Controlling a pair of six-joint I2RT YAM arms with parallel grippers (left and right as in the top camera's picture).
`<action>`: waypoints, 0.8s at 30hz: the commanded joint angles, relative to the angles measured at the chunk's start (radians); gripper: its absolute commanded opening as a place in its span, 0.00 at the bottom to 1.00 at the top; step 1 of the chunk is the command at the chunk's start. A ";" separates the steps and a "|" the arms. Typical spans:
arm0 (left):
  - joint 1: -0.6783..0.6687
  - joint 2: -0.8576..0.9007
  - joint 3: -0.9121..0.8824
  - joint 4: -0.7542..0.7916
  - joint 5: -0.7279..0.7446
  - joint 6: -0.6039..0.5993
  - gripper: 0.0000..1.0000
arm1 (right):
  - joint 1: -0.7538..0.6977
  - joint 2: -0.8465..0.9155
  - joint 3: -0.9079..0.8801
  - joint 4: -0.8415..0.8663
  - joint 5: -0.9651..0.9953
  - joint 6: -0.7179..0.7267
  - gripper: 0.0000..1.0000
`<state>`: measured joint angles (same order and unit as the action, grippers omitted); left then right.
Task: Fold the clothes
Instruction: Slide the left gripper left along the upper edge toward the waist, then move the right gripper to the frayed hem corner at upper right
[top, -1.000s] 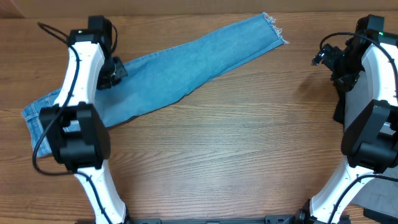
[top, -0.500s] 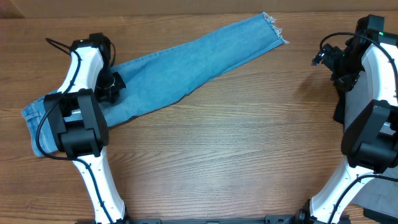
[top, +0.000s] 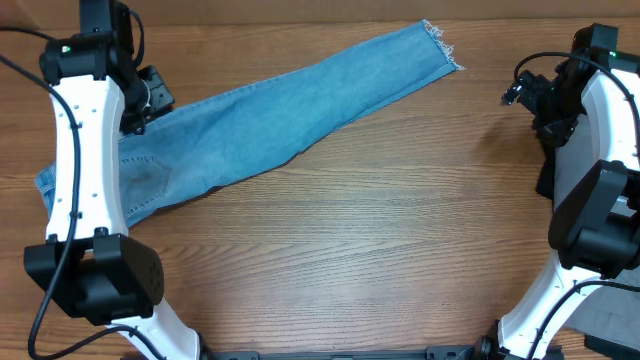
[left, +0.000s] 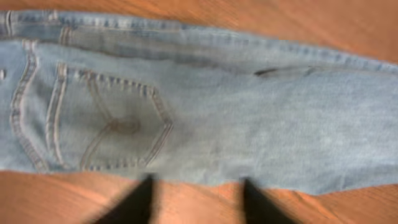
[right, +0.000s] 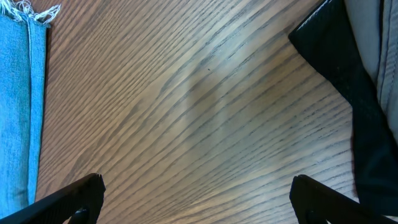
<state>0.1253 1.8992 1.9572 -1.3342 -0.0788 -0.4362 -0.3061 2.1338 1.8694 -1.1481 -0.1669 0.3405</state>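
The light blue jeans (top: 280, 110) lie flat and folded lengthwise, running from the waist at the left edge to the frayed hem (top: 440, 45) at the back right. My left gripper (top: 150, 95) hovers above the upper edge near the waist, open and empty. In the left wrist view the back pocket (left: 112, 127) and the jeans (left: 249, 118) fill the frame, with the open fingers (left: 196, 199) over bare wood. My right gripper (top: 520, 92) is open and empty at the far right, away from the hem. The right wrist view shows its spread fingers (right: 199, 199) and the hem (right: 28, 12).
The wooden table (top: 380, 230) carries the jeans. A dark cloth or cover (right: 348, 74) lies at the table's right edge beside the right arm (top: 600, 130). The left arm (top: 85, 180) crosses over the waist end of the jeans.
My left arm has lifted and swung left and back. The thigh area, covered before, now shows. The jeans and the right arm have not moved.
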 joint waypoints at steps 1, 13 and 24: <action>0.008 0.005 0.002 -0.037 0.001 0.002 1.00 | 0.001 -0.023 0.016 0.002 0.010 0.005 1.00; 0.007 0.006 0.002 -0.044 0.001 0.002 1.00 | 0.001 -0.023 0.016 0.137 0.009 0.005 1.00; 0.007 0.006 0.002 -0.044 0.001 0.002 1.00 | 0.004 -0.023 0.016 0.151 -0.102 0.005 1.00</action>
<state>0.1253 1.9018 1.9568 -1.3766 -0.0788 -0.4385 -0.3061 2.1338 1.8694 -1.0031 -0.1852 0.3405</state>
